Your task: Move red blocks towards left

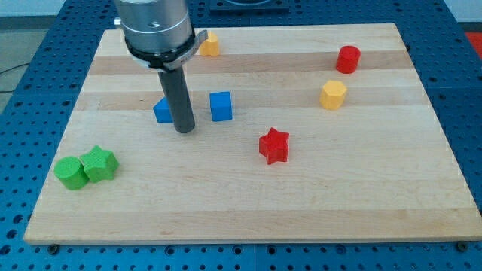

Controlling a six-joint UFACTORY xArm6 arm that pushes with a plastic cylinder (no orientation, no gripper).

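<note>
Two red blocks are on the surface [248,203]: a red star [274,145] near the centre, and a red cylinder [348,59] far at 2 o'clock from it. Both look small, stiff and light, so I judge they will slide easily; the star's points may make it turn, so push on its right side, in line with its middle. A yellow hexagon [333,95] stands at 7 o'clock of the cylinder. My tip [184,129] rests at 10 o'clock from the star, between two blue blocks, the left blue block [162,111] and the blue cube [221,106]. This end effector is a plain rod, with nothing to open or close.
</note>
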